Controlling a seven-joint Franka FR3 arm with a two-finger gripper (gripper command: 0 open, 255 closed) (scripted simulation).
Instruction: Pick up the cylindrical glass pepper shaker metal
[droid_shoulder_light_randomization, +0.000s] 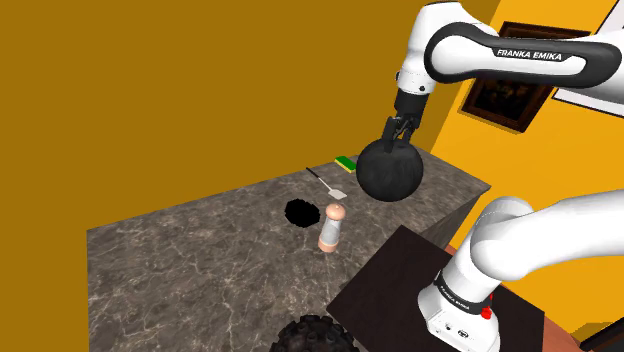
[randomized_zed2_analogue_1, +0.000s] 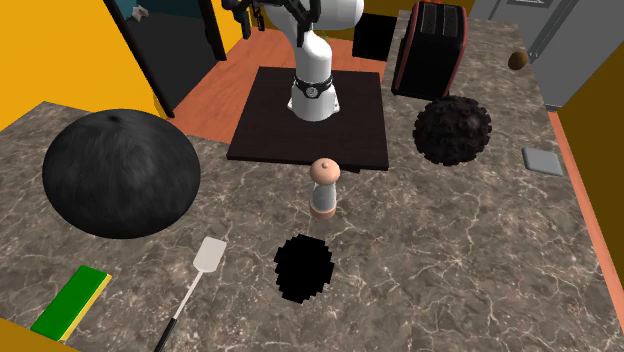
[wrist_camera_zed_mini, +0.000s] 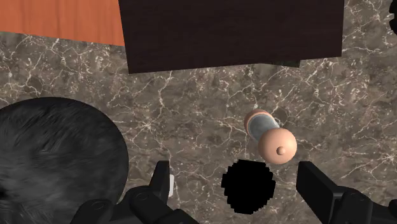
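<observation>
The pepper shaker (droid_shoulder_light_randomization: 332, 228) stands upright on the dark marble counter (droid_shoulder_light_randomization: 200, 260), a pinkish cylinder with a rounded cap and a clear middle band. It is also seen in the second exterior view (randomized_zed2_analogue_1: 323, 187), just in front of the stand's dark base plate (randomized_zed2_analogue_1: 310, 120). My gripper (droid_shoulder_light_randomization: 399, 131) hangs high above the counter, well above the shaker. In the wrist view the shaker (wrist_camera_zed_mini: 270, 135) lies far below, ahead of the gripper (wrist_camera_zed_mini: 238, 191) and toward one finger. The black fingers (wrist_camera_zed_mini: 316, 188) stand wide apart, open, with nothing held.
A big black sphere (randomized_zed2_analogue_1: 120, 172) sits on the counter beside the shaker. A flat black patch (randomized_zed2_analogue_1: 303, 267), a white spatula (randomized_zed2_analogue_1: 195, 285) and a green-yellow sponge (randomized_zed2_analogue_1: 70, 302) lie nearby. A black bumpy ball (randomized_zed2_analogue_1: 453, 130) and a dark box (randomized_zed2_analogue_1: 430, 50) stand by the base plate.
</observation>
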